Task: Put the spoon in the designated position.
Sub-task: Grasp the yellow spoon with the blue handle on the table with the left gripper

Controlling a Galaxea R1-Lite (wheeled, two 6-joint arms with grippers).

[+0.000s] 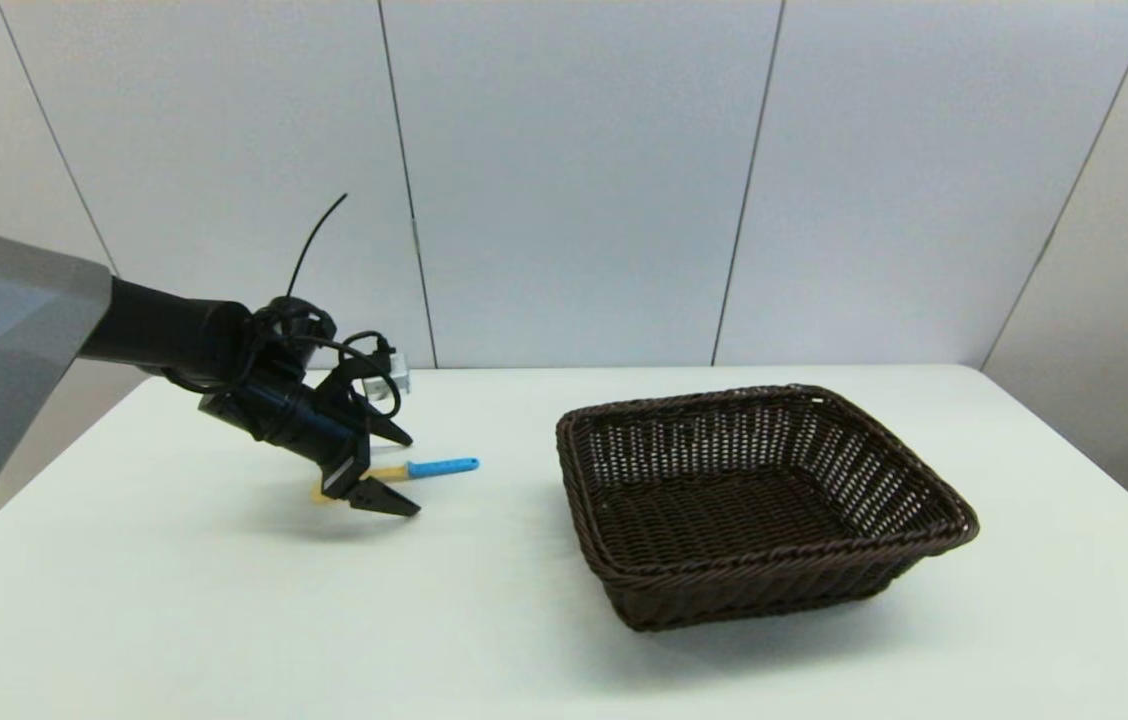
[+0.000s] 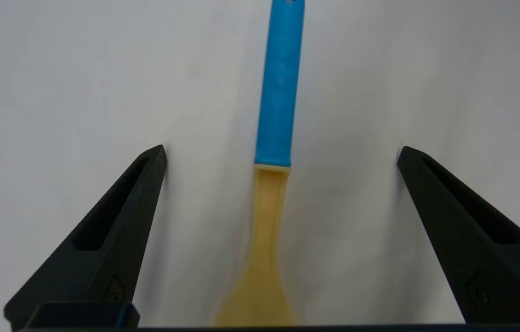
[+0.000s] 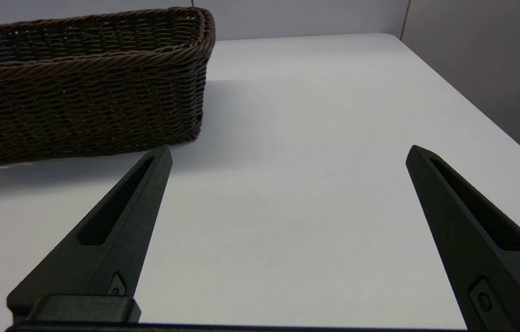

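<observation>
Straddling the spoon (image 2: 273,184), the left gripper (image 2: 282,154) holds its fingers wide apart, touching nothing

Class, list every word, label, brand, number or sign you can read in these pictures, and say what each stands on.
None can be read.
Spoon: plain, no text.
Wicker basket: no label.
Left hand and right hand: small moulded marks near the finger bases, too small to read.

Spoon (image 1: 424,468): yellow bowl mostly hidden behind left end effector (image 1: 406,470) in head view; bowl end and handle tip cropped in left wrist view. Basket (image 3: 80,83): cut off in right wrist view.
</observation>
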